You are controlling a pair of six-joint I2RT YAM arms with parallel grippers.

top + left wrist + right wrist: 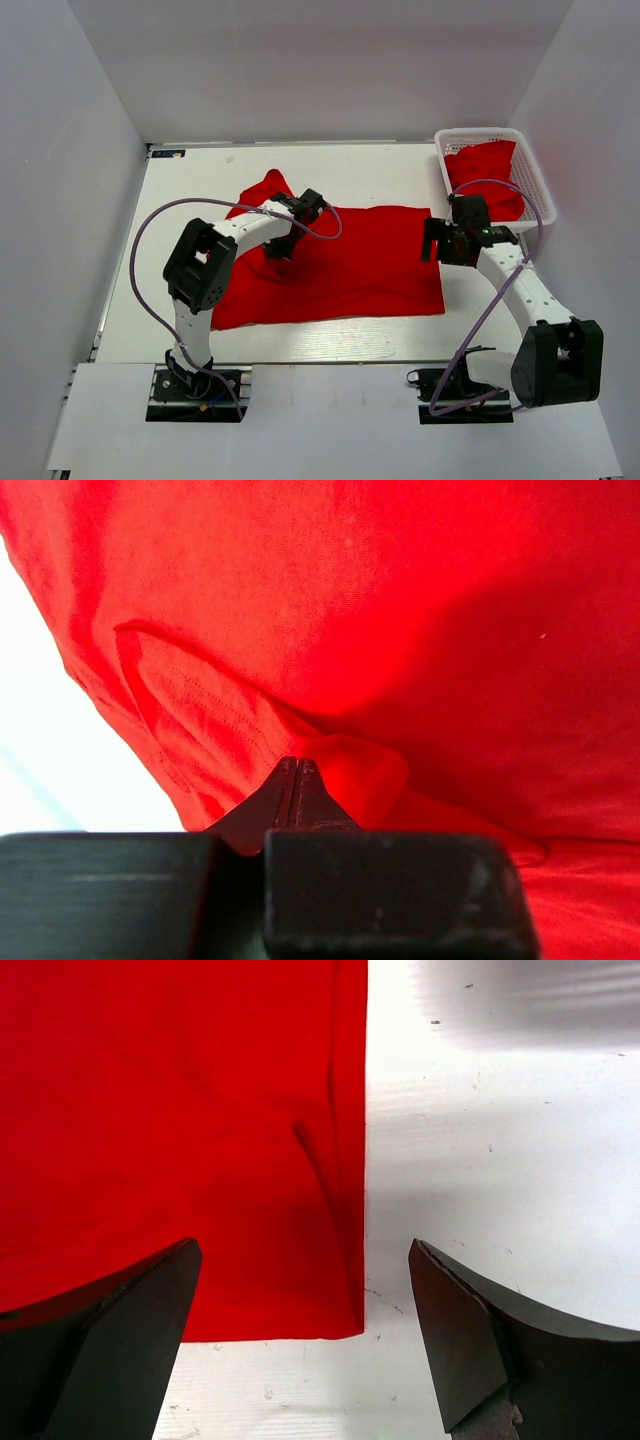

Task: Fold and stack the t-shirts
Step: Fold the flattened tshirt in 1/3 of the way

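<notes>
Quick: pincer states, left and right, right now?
Left pincer: closed, pinching a fold of the shirt.
Right pincer: open, holding nothing, above the shirt's right edge.

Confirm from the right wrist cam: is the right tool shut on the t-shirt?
No, the right tool is wide open over the edge of the t-shirt, gripping nothing.

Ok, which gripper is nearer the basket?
Right. The right gripper hangs open by the basket's near end, over the shirt's edge; the left gripper is farther off, shut on the shirt's other side.
</notes>
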